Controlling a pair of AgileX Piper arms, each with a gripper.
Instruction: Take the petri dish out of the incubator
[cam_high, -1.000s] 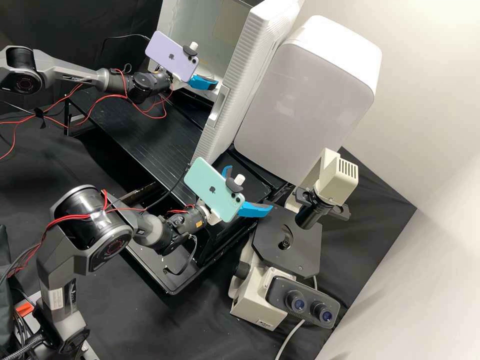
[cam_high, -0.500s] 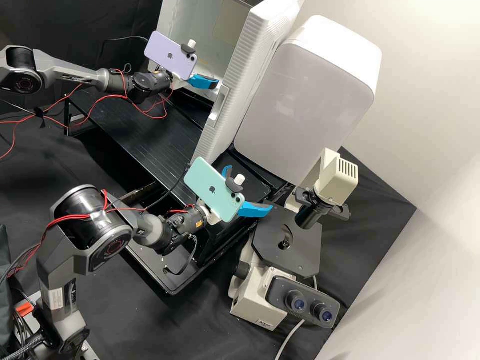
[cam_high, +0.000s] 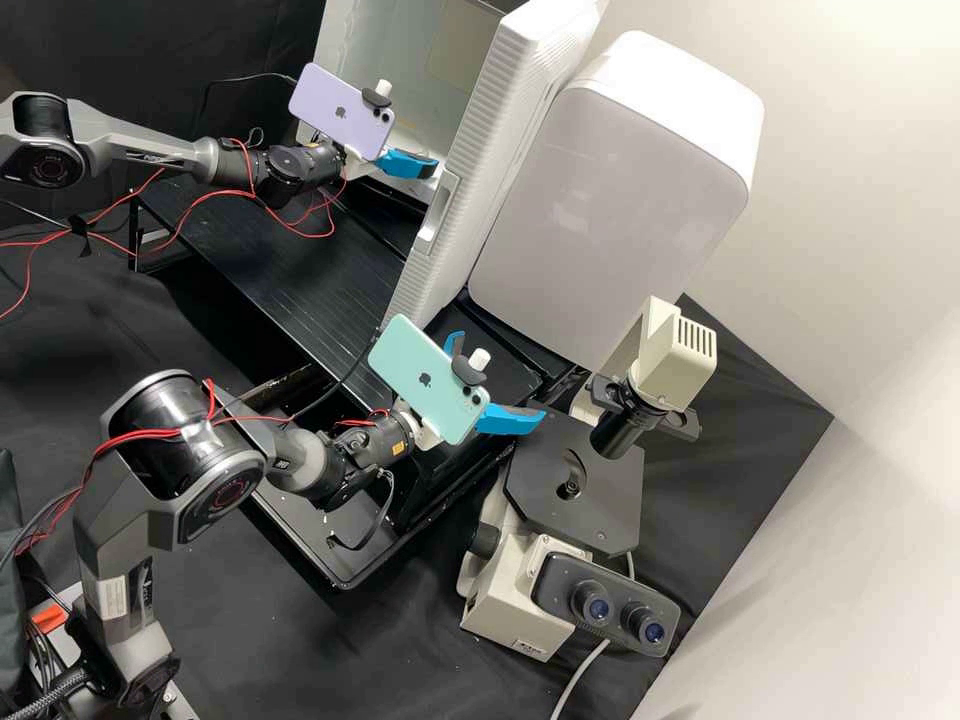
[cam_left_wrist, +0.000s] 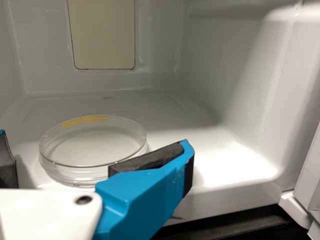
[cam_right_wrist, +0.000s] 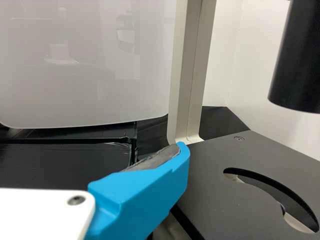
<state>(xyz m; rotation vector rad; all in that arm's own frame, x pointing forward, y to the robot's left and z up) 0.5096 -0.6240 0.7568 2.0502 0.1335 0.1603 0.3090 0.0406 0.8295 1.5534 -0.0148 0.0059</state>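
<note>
A clear round petri dish (cam_left_wrist: 92, 147) with a yellow strip on its far rim lies flat on the white floor of the incubator (cam_high: 400, 60). My left gripper (cam_left_wrist: 94, 152) is at the incubator's mouth and stands open. Its blue fingers (cam_left_wrist: 150, 182) sit on either side of the dish's near edge without touching it. In the high view this gripper (cam_high: 408, 163) is at the chamber opening. My right gripper (cam_high: 500, 395) is open and holds nothing. It hangs over the near edge of the microscope stage (cam_right_wrist: 235, 170).
A white ribbed panel with a handle (cam_high: 435, 215) and a large white housing (cam_high: 610, 200) stand between the arms. A microscope (cam_high: 570, 580) sits at the front right, its black objective (cam_right_wrist: 297, 60) over the stage. Red cables (cam_high: 120, 215) trail across the black platform (cam_high: 300, 270).
The left gripper has hardly moved. The right arm has not moved.
</note>
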